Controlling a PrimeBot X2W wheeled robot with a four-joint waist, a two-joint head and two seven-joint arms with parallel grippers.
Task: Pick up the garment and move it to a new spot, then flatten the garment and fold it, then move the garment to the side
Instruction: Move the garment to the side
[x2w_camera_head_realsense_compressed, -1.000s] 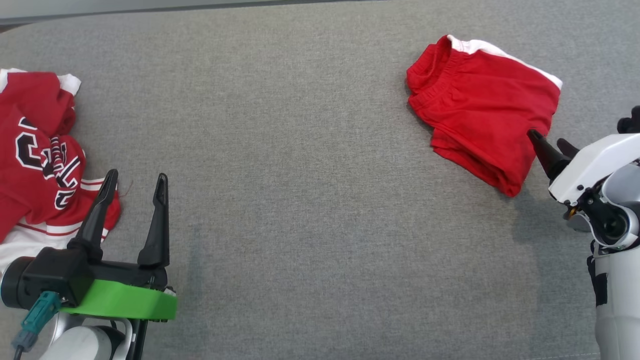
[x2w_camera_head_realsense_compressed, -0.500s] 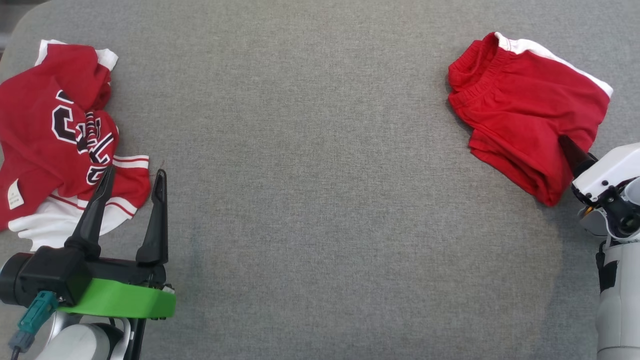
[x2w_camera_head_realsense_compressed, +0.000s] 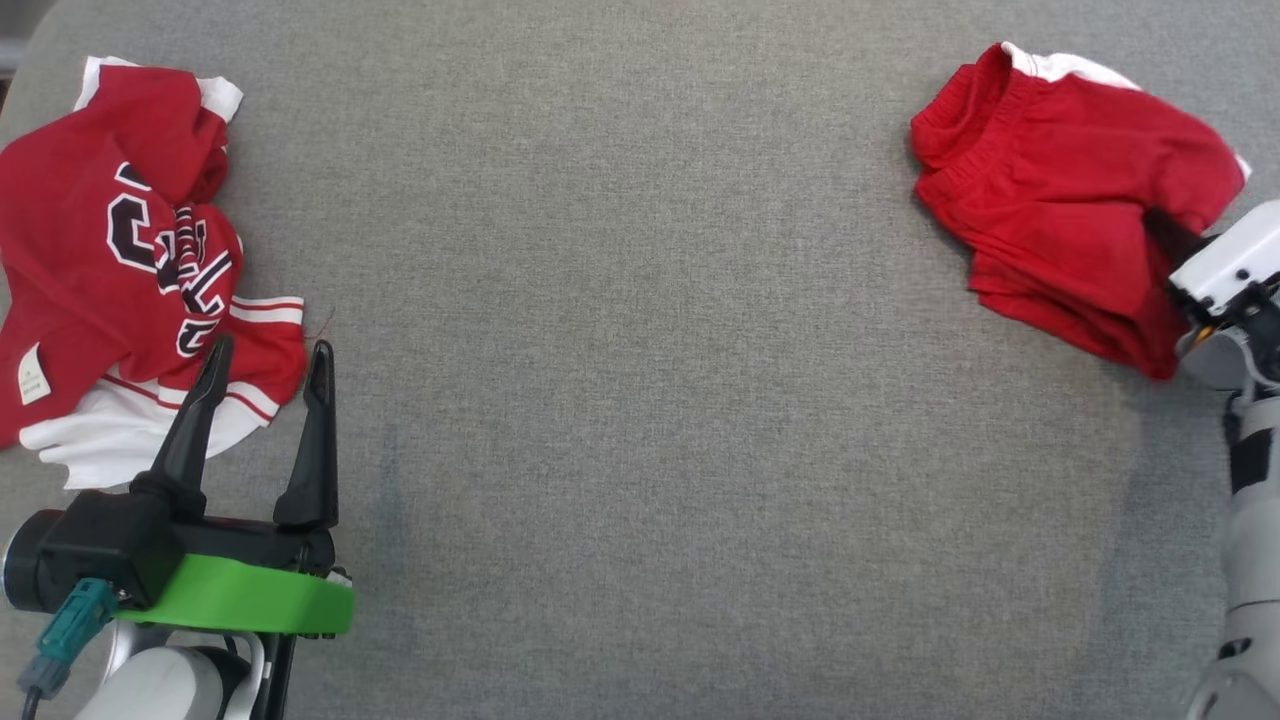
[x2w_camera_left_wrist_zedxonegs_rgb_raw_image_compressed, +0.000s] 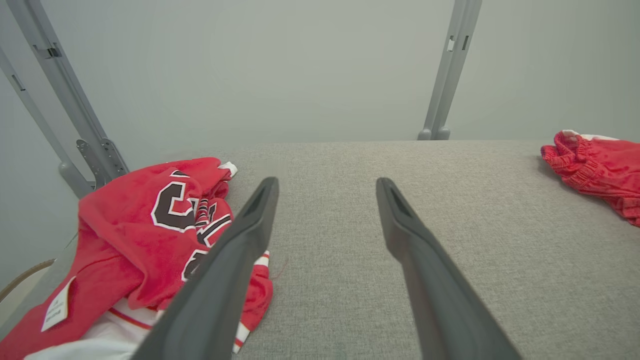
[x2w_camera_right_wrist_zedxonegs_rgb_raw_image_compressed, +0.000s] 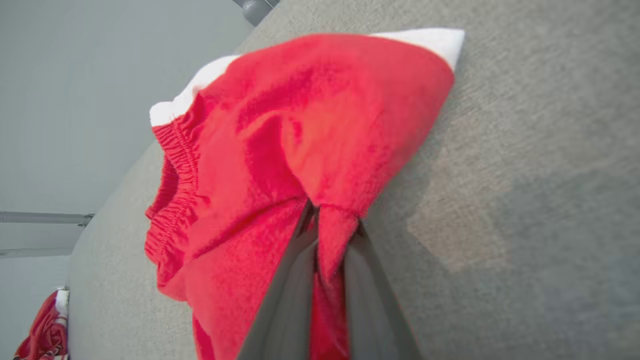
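Change: a second ago the right claw (x2w_camera_right_wrist_zedxonegs_rgb_raw_image_compressed: 331, 222) stood open at the near edge of the red shorts (x2w_camera_head_realsense_compressed: 1050, 200). Half a second ago one finger was already slid into the cloth. Now both fingers are pinched tight on a fold of red fabric, seen clearly in the right wrist view. The shorts have lost their flat outline, humping up where they are held and covering part of the white side stripe. The head camera has also swung, so the shift of everything across that view is not the things moving.

Meaning: the grab is made and a lift or drag looks next. The shorts look doubled over already, so this is likely the carry to the side, but a first pick-up can't be ruled out.

Position: the pinched fold sits right between the right claw's fingers at the shorts' edge. The rest of the shorts spreads ahead of the fingertips and toward the left claw's side, resting on the grey counter (x2w_camera_head_realsense_compressed: 640, 400), waistband at the end farthest from the grip.

The left claw (x2w_camera_head_realsense_compressed: 270, 350) is spread wide and holds nothing. The shorts are well apart from it, across the counter. A crumpled red jersey (x2w_camera_head_realsense_compressed: 90, 230) lies just beside its outer finger; contact can't be told.
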